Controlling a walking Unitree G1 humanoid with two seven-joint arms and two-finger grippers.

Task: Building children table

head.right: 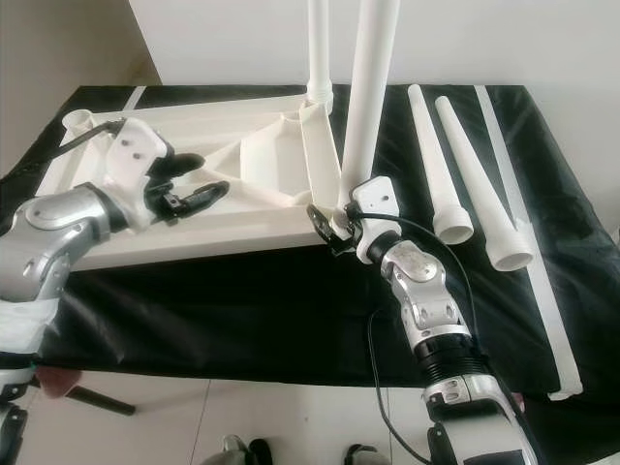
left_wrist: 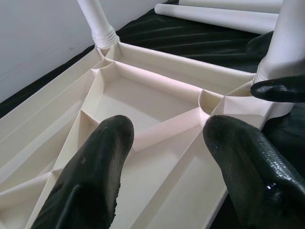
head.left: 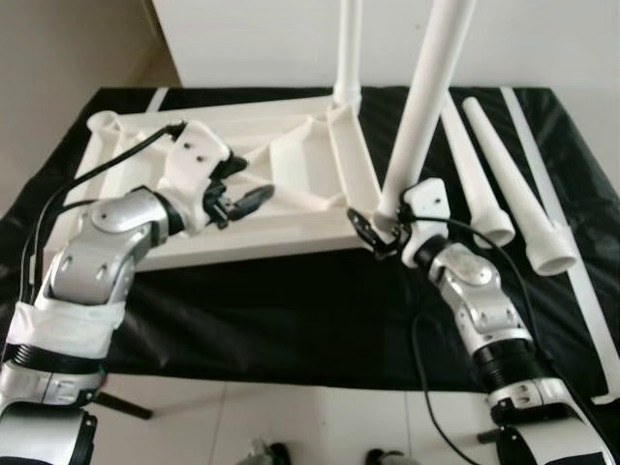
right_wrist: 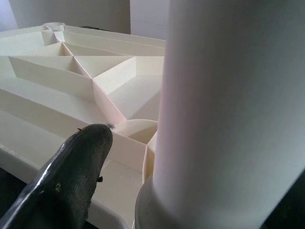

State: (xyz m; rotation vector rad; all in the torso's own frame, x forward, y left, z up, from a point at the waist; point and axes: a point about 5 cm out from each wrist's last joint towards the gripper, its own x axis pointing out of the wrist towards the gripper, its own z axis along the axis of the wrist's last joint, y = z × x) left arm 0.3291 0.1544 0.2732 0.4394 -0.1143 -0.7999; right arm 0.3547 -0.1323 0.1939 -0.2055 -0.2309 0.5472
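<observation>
Black cloth (head.left: 291, 320); right hand (head.left: 373, 231) grips leg (head.left: 421, 116), top cropped.

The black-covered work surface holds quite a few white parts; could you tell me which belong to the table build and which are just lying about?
Part of the job:
- upturned tabletop
- fitted far-corner leg
- leg at the near corner, gripped by the right gripper
- two loose legs
- left gripper, open over the tabletop

Lying about:
- long white strip
- black cover

2 loose legs (head.left: 528, 208) right of tabletop (head.left: 208, 242)
</observation>
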